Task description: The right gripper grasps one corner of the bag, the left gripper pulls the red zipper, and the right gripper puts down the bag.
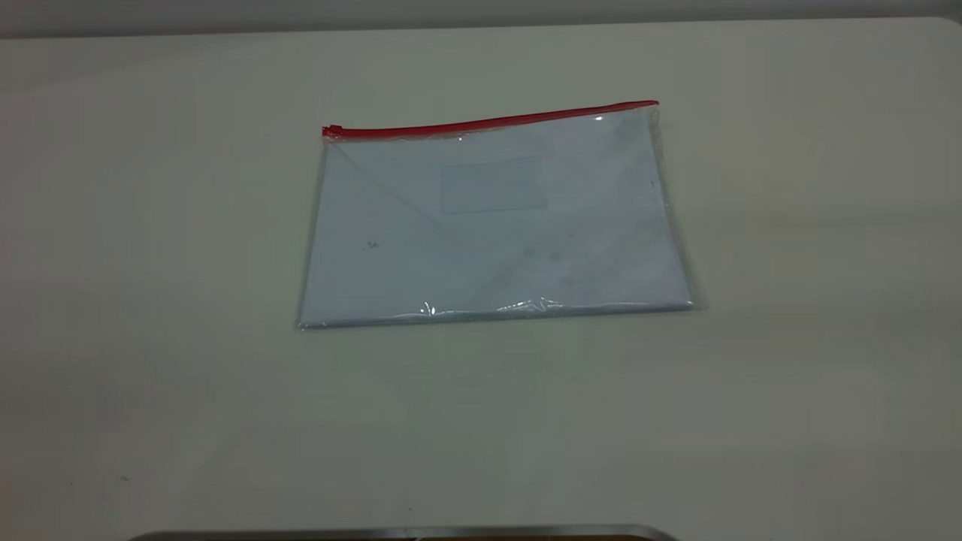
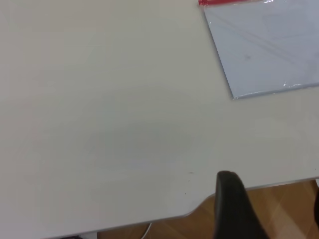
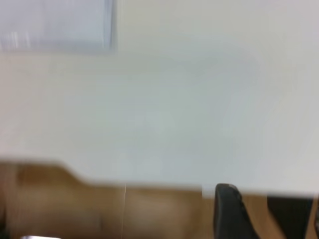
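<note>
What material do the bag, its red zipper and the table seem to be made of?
The bag: likely clear soft plastic, glossy, with glints and creases along its near edge. The red zipper: probably plastic, an opaque strip. The table: matte off-white surface, perhaps laminate; uncertain.

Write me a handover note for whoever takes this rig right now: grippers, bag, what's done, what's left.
Left gripper: back at the near table edge, away from the bag, holding nothing; fingers part open.
Right gripper: likewise at the table edge, fingers part open; unclear whether empty.
Flat clear plastic document bag: lies flat mid-table on the pale table, white sheets showing through.
Thin red zipper strip: runs along the bag's far edge, small slider tab at its left end.
Done: nothing visible; bag untouched.
Left: right gripper grasps a corner, left gripper pulls the zipper, right gripper sets the bag down.
</note>
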